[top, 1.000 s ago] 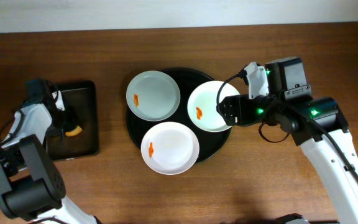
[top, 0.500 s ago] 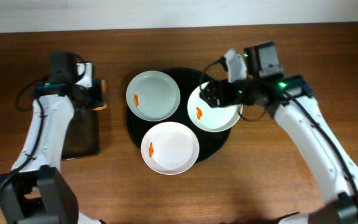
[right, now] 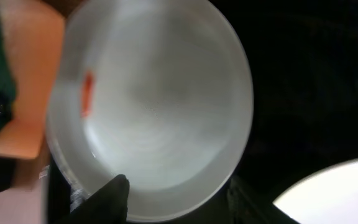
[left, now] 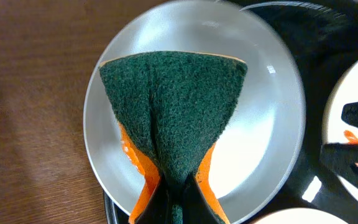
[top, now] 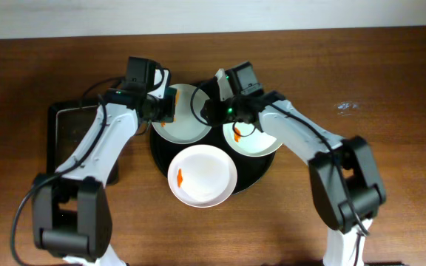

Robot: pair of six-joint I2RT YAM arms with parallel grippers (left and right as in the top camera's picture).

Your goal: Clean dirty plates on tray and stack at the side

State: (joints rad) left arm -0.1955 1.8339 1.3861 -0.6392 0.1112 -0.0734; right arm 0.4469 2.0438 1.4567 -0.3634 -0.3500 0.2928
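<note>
1. Counter [top: 390, 74]: brown wood. A rectangular tray [top: 59, 131], black, lies near the left edge, partly under the left arm.
2. Left gripper [top: 163, 106]: fingers pinched narrow on a sponge [left: 173, 118], green scouring face outward and orange foam showing along its lower edges. The sponge fans out from the fingertips and hangs over the left half of the rear-left plate [top: 191, 124]. Whether it touches the plate surface I cannot tell.
3. Round tray [top: 256, 174]: black, raised rim, mid-counter and nearer the back edge than the front. It carries all three plates.
4. Rear-left plate: on the tray's back-left part. An orange smear [right: 87, 93] shows near its left rim in the right wrist view, just beside the sponge.
5. Front plate [top: 202, 175]: on the tray's front part, overhanging the rim toward the counter's front edge. It has an orange smear [top: 179, 177] left of centre.
6. Right gripper [top: 207, 112]: fingers about half open and closing, holding nothing. It hangs low at the right rim of the rear-left plate, between that plate and the right plate; contact with the rim cannot be judged. Two dark fingertips show at the plate's near edge.
7. Right plate [top: 261, 142]: on the tray's right part, partly under the right arm, with an orange smear [top: 237, 133] near its left rim.
</note>
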